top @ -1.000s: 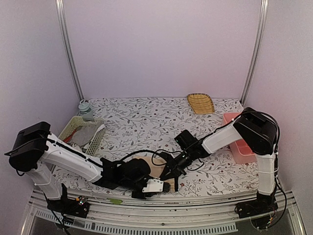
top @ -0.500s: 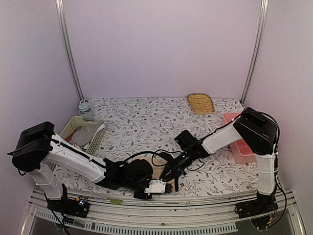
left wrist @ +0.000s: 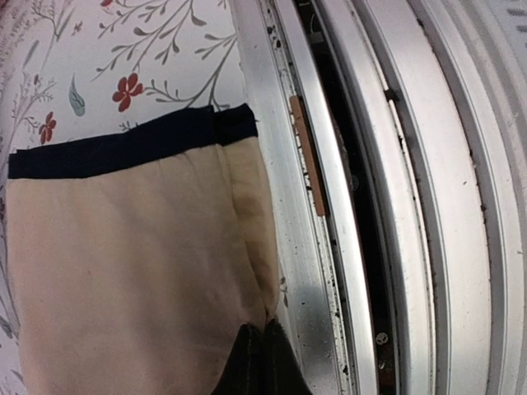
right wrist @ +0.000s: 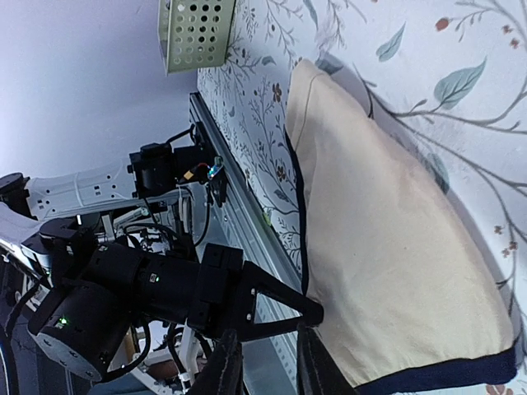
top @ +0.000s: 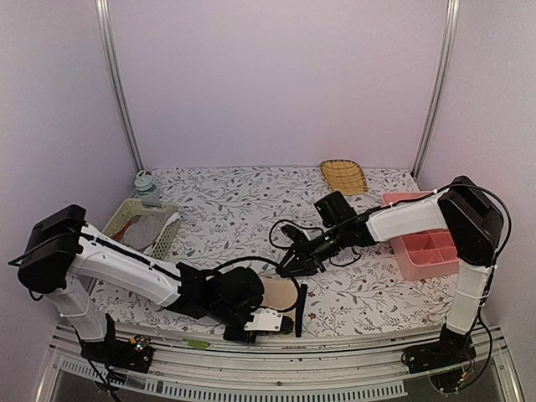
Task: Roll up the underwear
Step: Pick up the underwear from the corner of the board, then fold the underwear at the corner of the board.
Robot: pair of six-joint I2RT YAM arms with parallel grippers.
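Observation:
The beige underwear with black edging lies flat near the table's front edge. It also shows in the left wrist view and the right wrist view. My left gripper is shut on the cloth's near edge, its fingertips pinching the beige fabric beside the metal rail. My right gripper hovers just behind the underwear, apart from it. Its jaws stand open and empty in the right wrist view. The left gripper's black fingers show there on the cloth edge.
A green basket with more cloth stands at the left. A pink compartment box stands at the right. A yellow woven tray and a small jar are at the back. The metal front rail runs right beside the underwear.
My right gripper has let go and drawn back and up from the underwear. My left gripper has closed on the near edge, in about the same place.

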